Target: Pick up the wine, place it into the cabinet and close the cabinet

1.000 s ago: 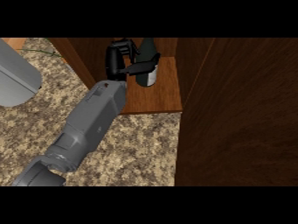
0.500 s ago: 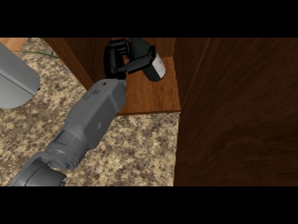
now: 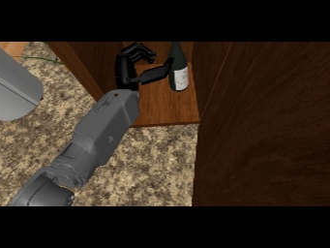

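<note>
Standing in the cabinet (image 3: 160, 104), wine (image 3: 178, 68) shows an unreadable label beside the spread-fingered robot hand (image 3: 133, 65).

One wine bottle (image 3: 178, 68), one cabinet (image 3: 174, 104), one hand (image 3: 130, 65).

No text, brand, number or sign can be read anywhere. The wine (image 3: 178, 68) bottle carries a pale label on its side, but the label shows only as a blank light patch, with no letters or figures to make out.
</note>
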